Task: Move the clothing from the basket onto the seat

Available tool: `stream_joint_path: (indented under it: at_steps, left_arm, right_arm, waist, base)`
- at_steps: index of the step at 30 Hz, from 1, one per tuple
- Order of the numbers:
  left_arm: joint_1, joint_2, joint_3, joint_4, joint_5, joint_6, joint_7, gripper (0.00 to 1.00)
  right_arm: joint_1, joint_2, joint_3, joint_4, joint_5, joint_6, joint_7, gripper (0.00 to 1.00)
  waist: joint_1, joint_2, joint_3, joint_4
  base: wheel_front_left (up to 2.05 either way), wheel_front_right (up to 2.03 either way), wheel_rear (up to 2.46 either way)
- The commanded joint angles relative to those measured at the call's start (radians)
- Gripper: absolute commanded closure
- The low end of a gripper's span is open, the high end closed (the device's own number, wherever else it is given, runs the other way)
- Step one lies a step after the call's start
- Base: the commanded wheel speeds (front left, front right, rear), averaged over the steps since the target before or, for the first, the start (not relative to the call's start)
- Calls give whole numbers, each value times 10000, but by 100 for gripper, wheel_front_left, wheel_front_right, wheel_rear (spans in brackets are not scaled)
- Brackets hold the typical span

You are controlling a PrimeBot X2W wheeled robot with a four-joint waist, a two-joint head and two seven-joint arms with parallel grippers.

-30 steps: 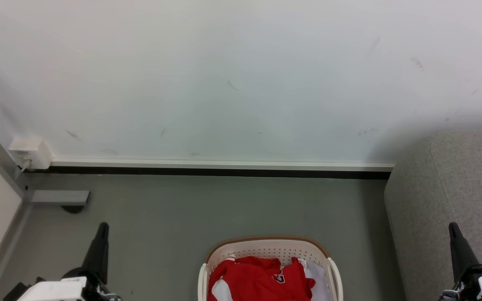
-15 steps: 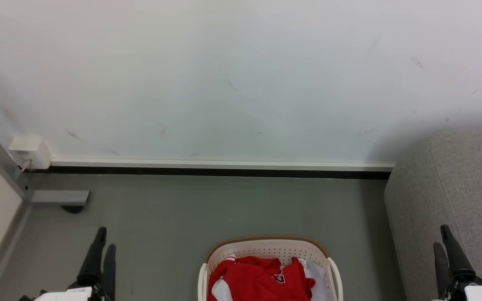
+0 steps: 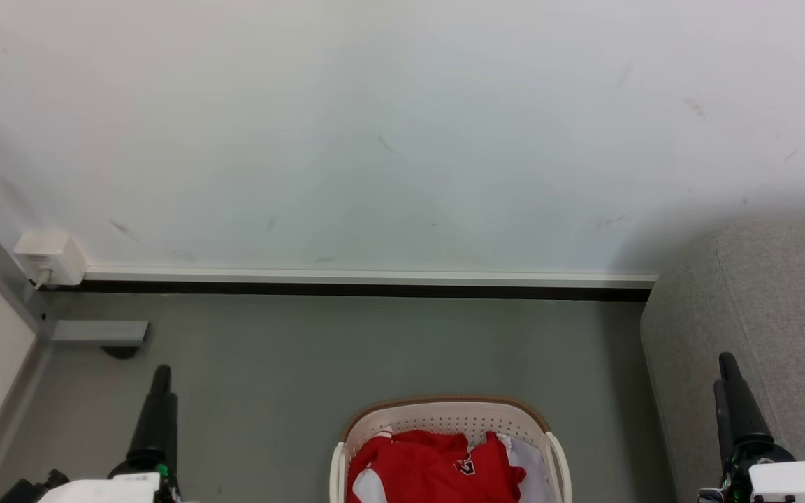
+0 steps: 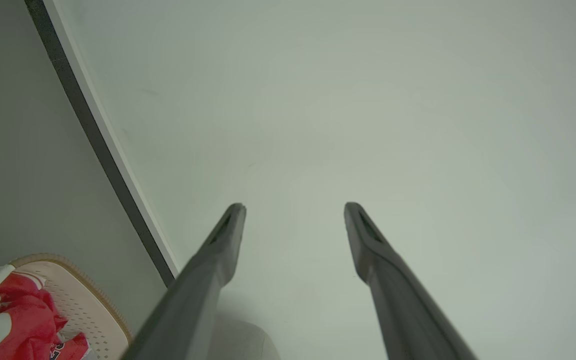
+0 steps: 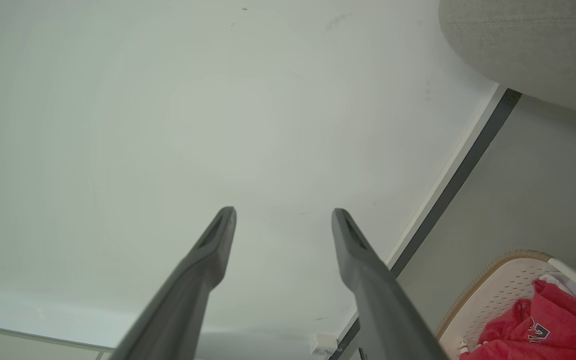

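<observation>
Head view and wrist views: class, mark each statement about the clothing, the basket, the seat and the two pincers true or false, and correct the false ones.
1. The clothing lies inside the basket. True.
2. The left pincer is shut on a garment. False: its fingers stand apart with nothing between them.
3. The seat stands to the robot's right of the basket. True.
4. The right pincer touches the clothing. False: it is open, empty and apart from the basket.
5. The basket stands on the floor. True.
</observation>
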Motion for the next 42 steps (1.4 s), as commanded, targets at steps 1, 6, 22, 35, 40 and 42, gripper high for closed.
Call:
stream_joint_path:
  at_steps: [1,6,22,35,40,42]
  left_arm:
    - [-81,71,32,-260,400,-47,-129,0]
    - [-21,77,45,-411,1476,-51,-327,0]
    - [166,95,-169,-1035,5219,83,-903,0]
    - [335,120,-395,-1214,7875,450,-1318,0]
    - [402,183,-563,-1210,8761,601,-1451,0]
    - [451,188,-615,-1172,8974,611,-1508,0]
  right_arm:
    - [-260,-108,99,-273,-265,-4,-126,0]
    - [-274,-232,345,-304,-1124,-5,-327,0]
    - [-315,-314,785,-347,-4411,-7,-910,0]
    - [-239,-329,1088,-301,-6807,-9,-1320,0]
    - [-266,-345,1211,-91,-7509,-10,-1453,0]
    - [-270,-361,1295,14,-7765,-11,-1519,0]
  waist:
    - [0,-1,-5,-8]
    - [0,-1,-24,-28]
    - [0,-1,-90,-115]
    - [0,-1,-203,-174]
    - [0,-1,-246,-178]
    - [0,-1,-263,-178]
  base:
    - [0,0,0]
    - [0,0,0]
    - [0,0,0]
    - [0,0,0]
    - [0,0,0]
    - [0,0,0]
